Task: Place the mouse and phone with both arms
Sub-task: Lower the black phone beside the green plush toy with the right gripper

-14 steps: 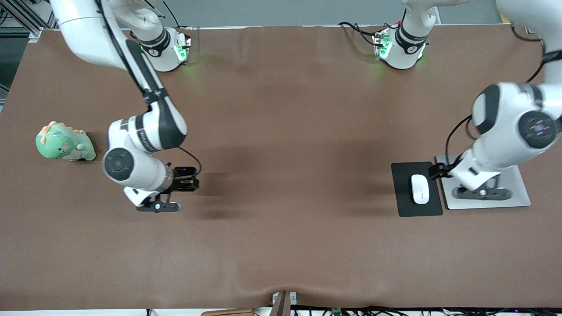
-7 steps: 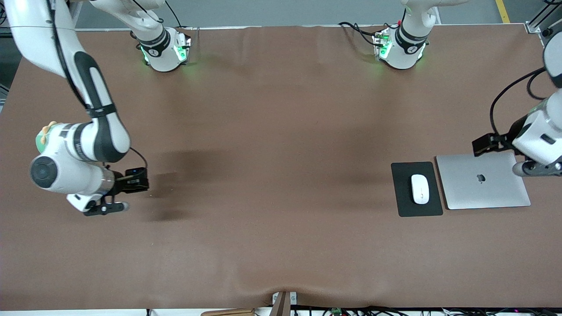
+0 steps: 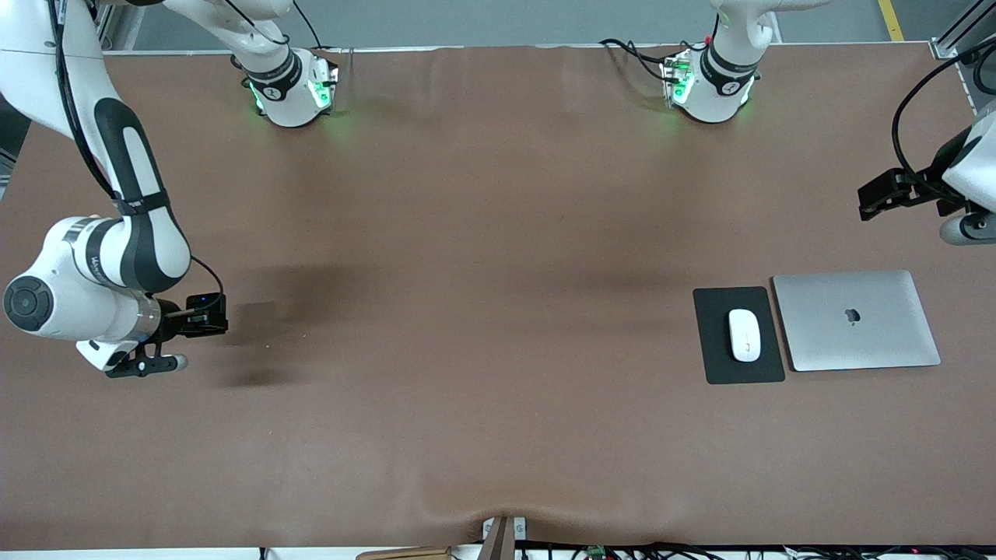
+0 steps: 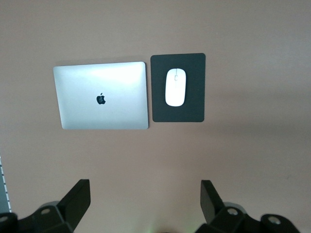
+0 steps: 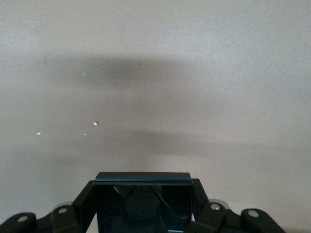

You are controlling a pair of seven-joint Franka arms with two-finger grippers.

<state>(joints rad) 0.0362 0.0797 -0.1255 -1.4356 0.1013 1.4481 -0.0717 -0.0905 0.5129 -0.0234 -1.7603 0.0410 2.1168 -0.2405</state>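
- Two pincers: the right pincer [image 5: 142, 201] pinches the phone [image 5: 142, 200], partly cut off in view, over bare table [image 3: 498, 311].
- Left pincer [image 4: 145, 199] is spread, its arm cut off at the frame edge; the mouse [image 3: 744, 335] lies on a pad [image 3: 716, 350].

The front camera looks down from high up across the brown cloth-covered bench [image 3: 498, 311]. Both wrist cameras look straight down at it.

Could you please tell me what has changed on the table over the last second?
The right gripper, shut on the phone, carried it from mid-table toward the right arm's end, and the arm now hides the green toy. The left gripper, open and empty, rose off the laptop and withdrew toward the table's edge. The mouse stayed on its pad, beside the laptop.
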